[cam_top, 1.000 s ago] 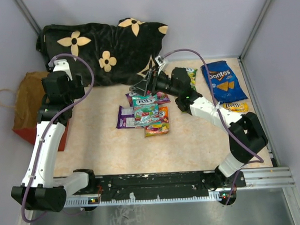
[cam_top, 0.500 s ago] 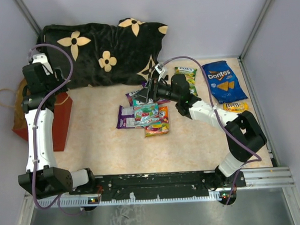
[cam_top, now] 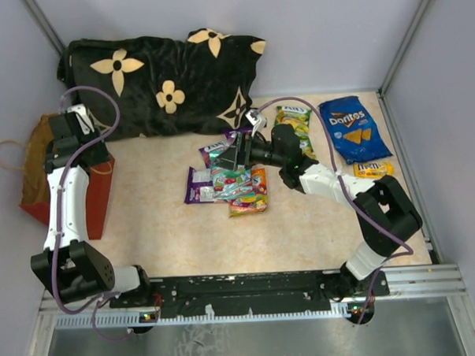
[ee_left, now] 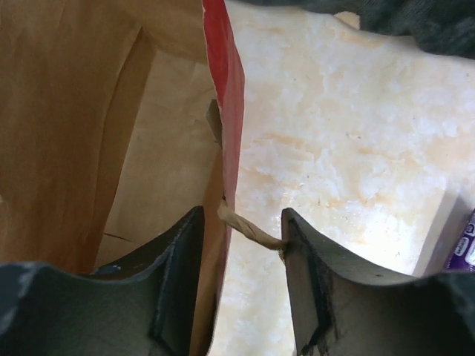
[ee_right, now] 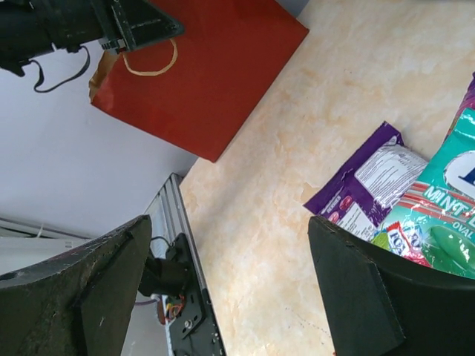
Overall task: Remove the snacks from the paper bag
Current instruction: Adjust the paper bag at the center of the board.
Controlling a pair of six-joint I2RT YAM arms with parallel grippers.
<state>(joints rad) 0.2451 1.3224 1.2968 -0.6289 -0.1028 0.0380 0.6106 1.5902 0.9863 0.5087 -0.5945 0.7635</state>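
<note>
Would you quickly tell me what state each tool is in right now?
Left tool: open, astride the rim of the red paper bag and its cord handle, not clamped.
Right tool: open, holding nothing.

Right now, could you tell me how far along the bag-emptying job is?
Done: the Doritos bag, M&M's packet, green pouch and a pile of candy pouches lie on the table. In hand: the left gripper straddles the paper bag's rim and cord handle; the right gripper hangs open over the pile. Left: the bag's visible inside shows no snack, so possibly nothing.
</note>
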